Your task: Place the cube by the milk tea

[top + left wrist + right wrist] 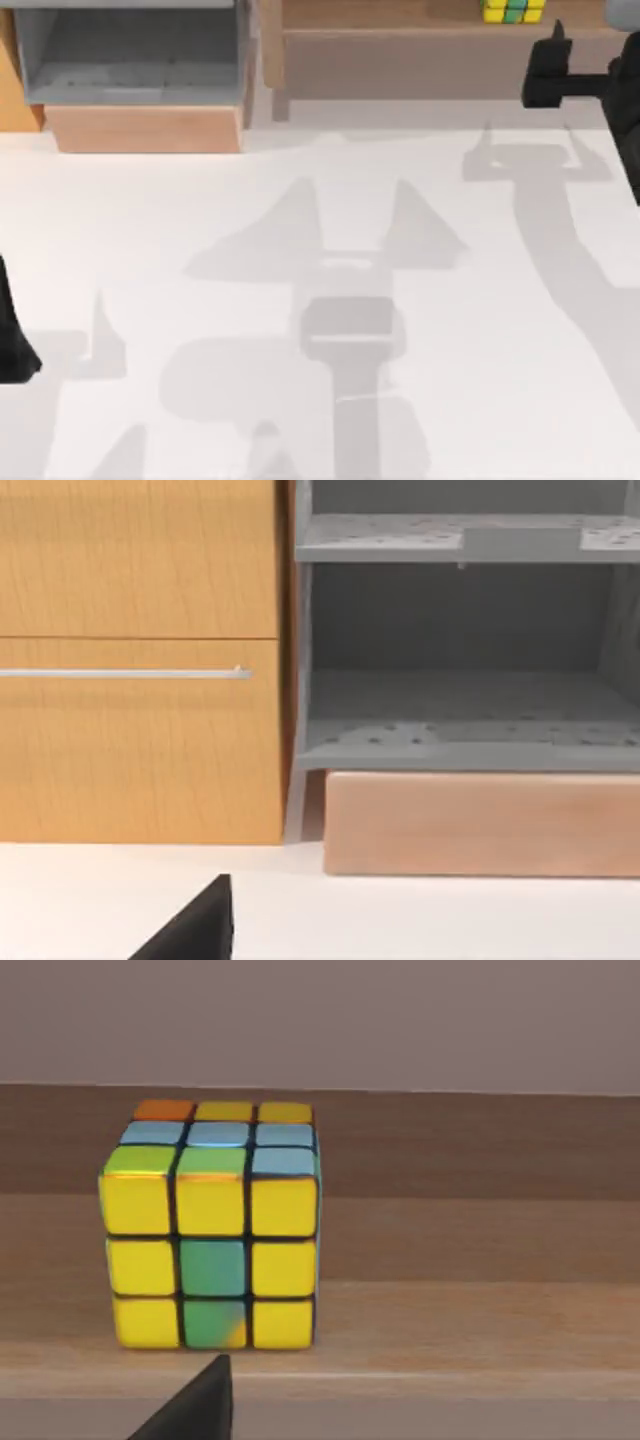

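Note:
The cube (pixel 513 10) sits on a wooden shelf (pixel 400 55) at the back right of the table; in the right wrist view the cube (pixel 212 1228) shows yellow, green and blue tiles and stands upright near the shelf's front edge. My right gripper (pixel 556 62) hovers in front of it, slightly to its right and apart from it. Its shadow on the table shows two spread prongs, so it is open, with one fingertip (pixel 200 1400) in the right wrist view. The milk tea is out of view. My left arm (pixel 15 345) stays parked at the table's left edge.
A grey open cabinet (pixel 135 55) on a wooden base (pixel 145 128) stands at the back left. Beside the grey shelves (pixel 460 660), the left wrist view shows an orange drawer front (pixel 140 660) with a metal handle. The white table (pixel 320 300) carries only the arms' shadows.

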`<act>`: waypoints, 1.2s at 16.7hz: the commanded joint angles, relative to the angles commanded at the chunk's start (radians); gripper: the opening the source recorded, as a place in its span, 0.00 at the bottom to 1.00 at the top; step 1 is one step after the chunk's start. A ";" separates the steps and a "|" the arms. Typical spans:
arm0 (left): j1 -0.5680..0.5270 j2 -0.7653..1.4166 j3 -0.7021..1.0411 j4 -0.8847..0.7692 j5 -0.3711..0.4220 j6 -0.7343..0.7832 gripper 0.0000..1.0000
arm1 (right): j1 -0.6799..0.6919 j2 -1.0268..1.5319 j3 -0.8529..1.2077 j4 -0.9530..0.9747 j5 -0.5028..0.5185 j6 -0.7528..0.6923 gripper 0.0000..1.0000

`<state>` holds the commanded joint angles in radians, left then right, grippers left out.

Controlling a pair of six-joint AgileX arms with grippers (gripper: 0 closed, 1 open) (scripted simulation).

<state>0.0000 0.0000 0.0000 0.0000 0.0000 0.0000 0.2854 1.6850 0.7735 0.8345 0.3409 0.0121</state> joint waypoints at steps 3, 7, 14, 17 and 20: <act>0.000 0.000 0.000 0.000 0.000 0.000 1.00 | 0.041 0.208 0.110 0.117 0.037 0.004 1.00; 0.000 0.000 0.000 0.000 0.000 0.000 1.00 | 0.079 0.348 0.201 0.214 0.058 0.004 1.00; 0.000 0.000 0.000 0.000 0.000 0.000 1.00 | 0.076 0.356 0.206 0.218 0.057 0.003 1.00; 0.000 0.000 0.000 0.000 0.000 0.000 1.00 | 0.067 0.374 0.260 0.186 0.045 0.003 1.00; 0.000 0.000 0.000 0.000 0.000 0.000 1.00 | 0.050 0.415 0.352 0.139 0.028 0.001 1.00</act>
<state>0.0000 0.0000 0.0000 0.0000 0.0000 0.0000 0.3354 2.1001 1.1252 0.9740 0.3693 0.0128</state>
